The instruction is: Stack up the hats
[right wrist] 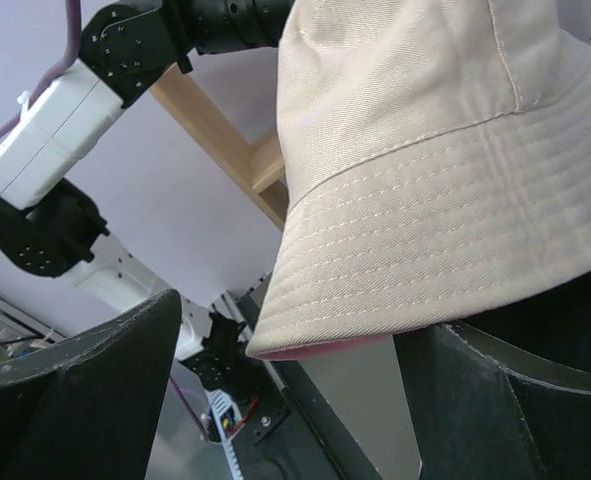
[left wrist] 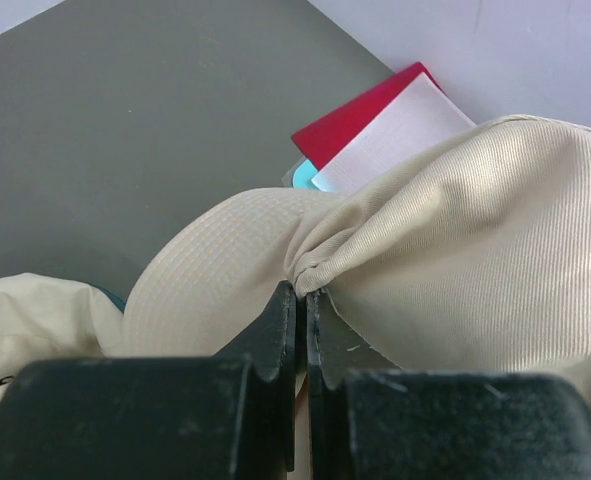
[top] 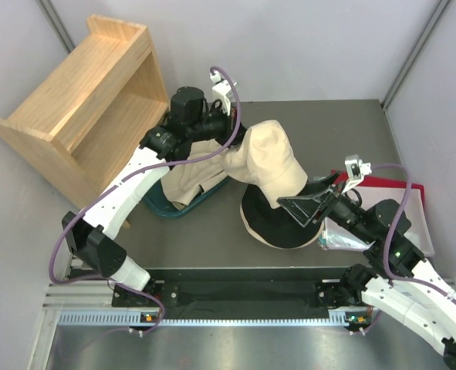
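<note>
We see the dark grey table (top: 328, 131) filling most of the top view, with a pale wooden shelf (top: 89, 100) standing at an angle off its far left corner. The left arm (top: 135, 173) reaches from the near edge across to the middle of the table, and the right arm (top: 401, 270) bends in from the near right. Near the middle of the table a cream hat (top: 270, 158) is held up in the air above a black hat (top: 282, 231) that lies on the surface just in front of it, a thin pale edge showing along the black one's left side. To the left of this pair sits a teal tub (top: 185, 210), partly under the left arm, with another cream hat (top: 193, 179) crumpled inside it. On the right side of the table lies a red folder (top: 409, 189) with a white sheet (left wrist: 395, 135) on top of it. The left gripper (left wrist: 302, 292) has its jaws pressed together on a gathered fold of the cream hat's fabric, holding it by its left side. The right gripper (right wrist: 290, 380) has its jaws spread wide, one on each side below the cream hat's stitched brim; we cannot tell whether either finger touches the fabric.
</note>
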Tool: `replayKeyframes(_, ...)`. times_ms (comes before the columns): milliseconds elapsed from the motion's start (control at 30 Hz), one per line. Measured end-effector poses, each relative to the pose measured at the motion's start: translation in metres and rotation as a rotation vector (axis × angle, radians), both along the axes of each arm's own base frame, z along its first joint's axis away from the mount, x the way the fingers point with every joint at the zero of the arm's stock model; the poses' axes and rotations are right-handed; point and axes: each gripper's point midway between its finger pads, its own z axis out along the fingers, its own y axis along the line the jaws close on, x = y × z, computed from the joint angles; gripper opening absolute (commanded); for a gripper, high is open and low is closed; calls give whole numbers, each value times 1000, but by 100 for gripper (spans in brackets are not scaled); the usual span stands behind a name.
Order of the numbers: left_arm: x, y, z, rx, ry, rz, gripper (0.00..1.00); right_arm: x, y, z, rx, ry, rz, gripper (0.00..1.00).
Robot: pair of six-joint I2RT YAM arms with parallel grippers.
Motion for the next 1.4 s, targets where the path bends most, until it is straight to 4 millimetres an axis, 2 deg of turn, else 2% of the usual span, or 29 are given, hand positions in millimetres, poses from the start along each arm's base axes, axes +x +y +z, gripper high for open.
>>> replayKeyframes(167,-8,3,4,55,-18,-53,0,-6,7,2,7,0,50,84)
replayKeyframes(333,-17,7,10,94,-44,-99,0,-11,22,-8,4,26,117,84)
replayKeyframes(500,-26,9,1,126,-27,-142,0,-24,40,-19,-15,55,200,87)
replayKeyframes(600,-30,8,-1,133,-29,-161,0,-24,39,-24,-38,68,182,91)
replayKeyframes(767,-38,-3,-10,152,-31,-189,0,-5,20,-32,-92,119,23,100)
replayKeyframes(1000,-51,-22,-34,186,-24,-257,0,22,-20,-41,-202,161,-238,100)
replayKeyframes(1200,-51,-28,-42,180,-72,-300,0,43,-61,-44,-302,169,-471,100)
replayKeyframes(1300,-52,-28,-52,192,-76,-314,0,51,-74,-45,-350,160,-543,100)
replayKeyframes(1400,-51,-28,-53,197,-87,-320,0,58,-78,-42,-384,150,-576,99)
